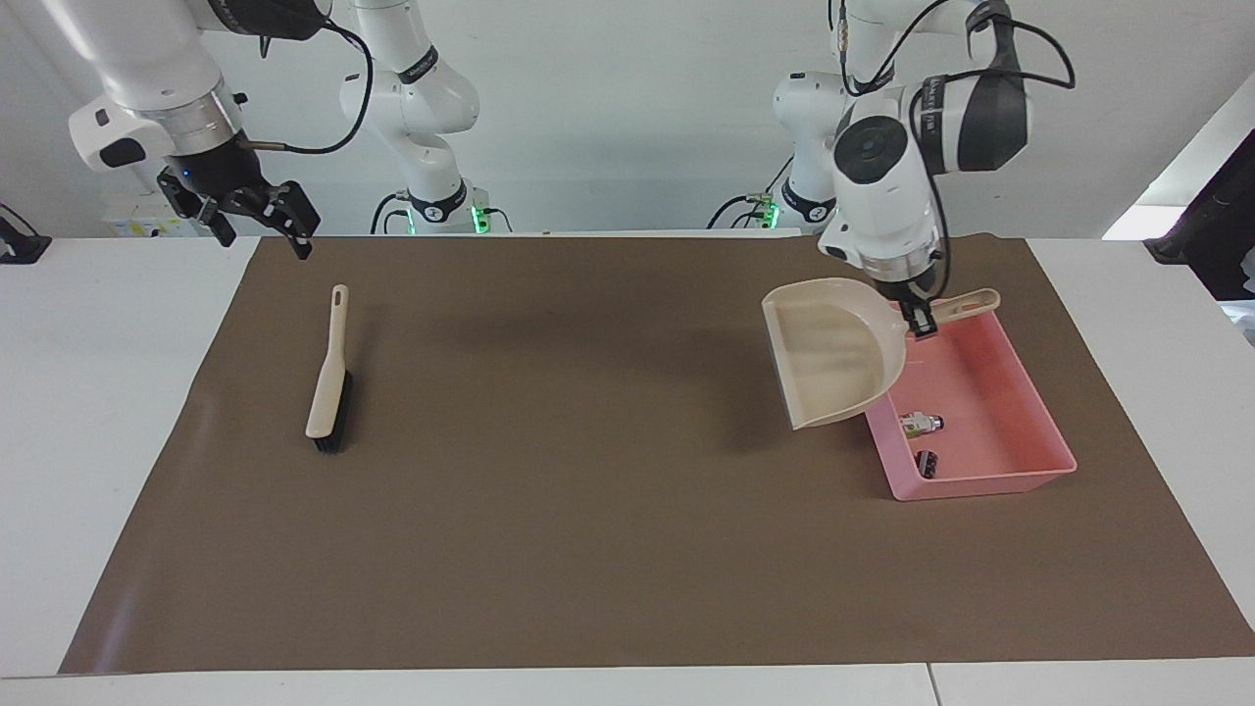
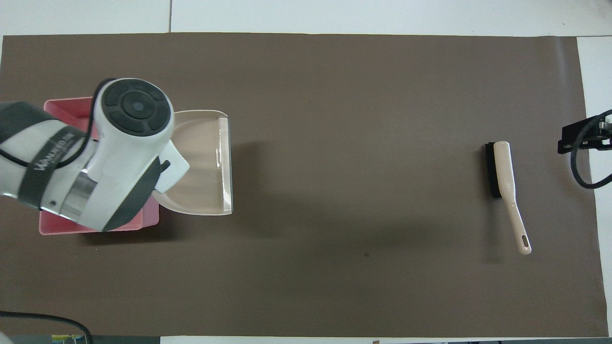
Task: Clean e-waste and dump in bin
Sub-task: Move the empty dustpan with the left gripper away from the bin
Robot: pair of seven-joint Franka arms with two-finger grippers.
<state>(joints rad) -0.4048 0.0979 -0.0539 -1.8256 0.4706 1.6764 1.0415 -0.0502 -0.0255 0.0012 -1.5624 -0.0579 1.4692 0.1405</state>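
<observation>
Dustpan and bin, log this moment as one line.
left gripper: holds beige plastic dustpan raised | e-waste scraps: in pink tray bin | right gripper: open, raised | brush: on mat

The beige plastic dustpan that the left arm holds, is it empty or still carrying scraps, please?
Empty. The beige plastic dustpan shows a bare inside, while the white-grey scrap and the dark scrap lie in the pink plastic tray. The left gripper holds its handle.
</observation>
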